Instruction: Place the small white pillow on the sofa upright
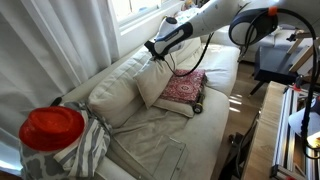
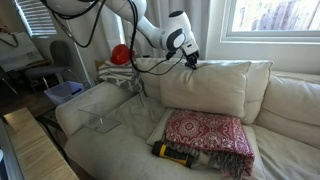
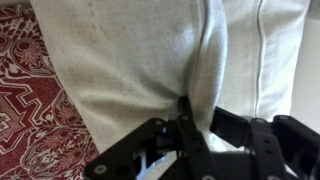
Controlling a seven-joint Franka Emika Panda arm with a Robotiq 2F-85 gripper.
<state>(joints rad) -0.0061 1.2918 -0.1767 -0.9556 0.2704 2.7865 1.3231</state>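
Wrist view has the gripper [image 3: 186, 118] clenched on a fold of cream fabric at the edge of the small white pillow [image 3: 130, 60], with the red patterned blanket [image 3: 25, 100] just beside it. In both exterior views the small white pillow stands upright on the sofa [image 2: 80, 108], leaning on the plump back cushions [image 2: 290, 100], with the gripper at its top edge. The red patterned blanket lies flat on the seat against its base, a yellow-and-black tool [image 2: 175, 152] rests at that blanket's front edge, a clear plastic box [image 2: 105, 120] sits nearer the armrest, and a red round object [image 1: 52, 125] sits on striped cloth [image 1: 88, 150] at the sofa's end.
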